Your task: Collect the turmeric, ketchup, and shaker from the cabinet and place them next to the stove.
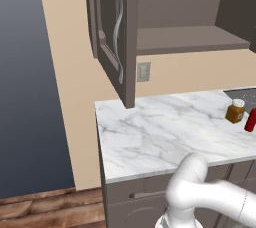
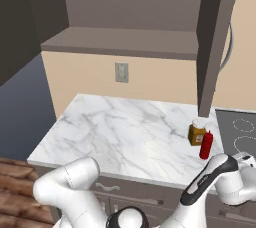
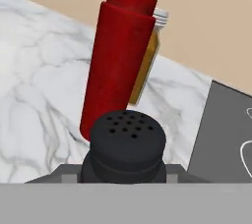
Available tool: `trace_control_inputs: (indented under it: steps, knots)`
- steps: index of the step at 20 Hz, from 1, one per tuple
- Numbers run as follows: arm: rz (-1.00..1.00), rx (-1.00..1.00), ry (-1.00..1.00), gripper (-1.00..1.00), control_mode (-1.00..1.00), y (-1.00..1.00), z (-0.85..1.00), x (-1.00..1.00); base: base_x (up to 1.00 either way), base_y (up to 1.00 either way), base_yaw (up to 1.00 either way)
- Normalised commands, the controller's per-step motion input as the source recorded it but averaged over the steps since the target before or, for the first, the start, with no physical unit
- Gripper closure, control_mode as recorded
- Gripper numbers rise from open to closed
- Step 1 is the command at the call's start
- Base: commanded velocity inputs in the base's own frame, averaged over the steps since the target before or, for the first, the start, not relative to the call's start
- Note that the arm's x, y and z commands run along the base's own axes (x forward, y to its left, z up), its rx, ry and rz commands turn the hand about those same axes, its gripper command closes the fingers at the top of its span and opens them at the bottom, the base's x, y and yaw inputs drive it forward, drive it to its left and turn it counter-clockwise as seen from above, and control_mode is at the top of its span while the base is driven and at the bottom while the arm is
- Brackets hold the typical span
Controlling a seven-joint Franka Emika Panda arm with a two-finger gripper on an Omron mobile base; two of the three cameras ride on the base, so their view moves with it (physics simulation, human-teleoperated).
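Our gripper [image 3: 125, 179] pinches the shaker [image 3: 126, 145] just before the ketchup [image 3: 116, 61] and turmeric [image 3: 146, 61], beside the stove's [image 3: 226, 129] edge.

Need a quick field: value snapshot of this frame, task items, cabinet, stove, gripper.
turmeric: upright on the marble counter, near the stove
ketchup: upright on the counter, just in front of the turmeric
shaker: dark, perforated top, close before the hand camera, between the gripper fingers
cabinet: door open, visible shelf bare
stove: right of the two containers
gripper state: clamps the shaker
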Motion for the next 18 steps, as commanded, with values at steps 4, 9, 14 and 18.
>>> trace_control_inputs:
  steps: [4,9,14,18]
  knots:
    - [0.09,-0.01,0.23,1.0,-1.0,0.0,-0.22,0.27,0.0,0.0,0.0]
    - [0.1,0.0,0.19,1.0,-1.0,0.0,-0.36,0.19,0.0,0.0,0.0]
    - [0.11,0.05,0.07,1.0,-1.0,-0.06,-0.46,0.07,0.0,0.0,0.0]
    - [0.11,0.13,0.01,1.0,-1.0,-0.1,-0.45,0.0,0.0,0.0,0.0]
